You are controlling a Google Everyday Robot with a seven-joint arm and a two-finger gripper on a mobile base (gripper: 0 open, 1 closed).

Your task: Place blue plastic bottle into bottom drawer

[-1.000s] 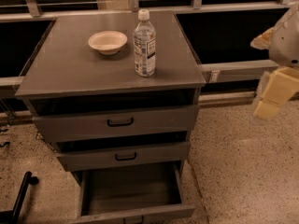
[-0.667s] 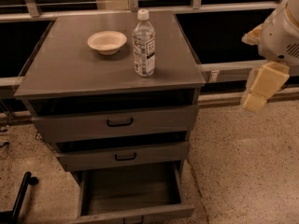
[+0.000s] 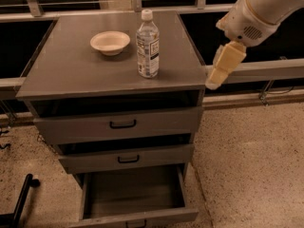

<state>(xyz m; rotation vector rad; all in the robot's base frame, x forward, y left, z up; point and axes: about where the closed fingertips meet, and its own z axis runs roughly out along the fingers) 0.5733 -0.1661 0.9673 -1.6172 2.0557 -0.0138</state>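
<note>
The blue plastic bottle (image 3: 147, 46) has an unreadable label; the gripper (image 3: 212, 83) hangs right of it, holding nothing, openness unclear.

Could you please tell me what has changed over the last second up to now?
The tool moved leftward in the picture and slightly up, and is now just off the right edge of the cabinet top, holding nothing. The blue plastic bottle, the bowl beside it and the open bottom drawer stayed as they were.
</note>
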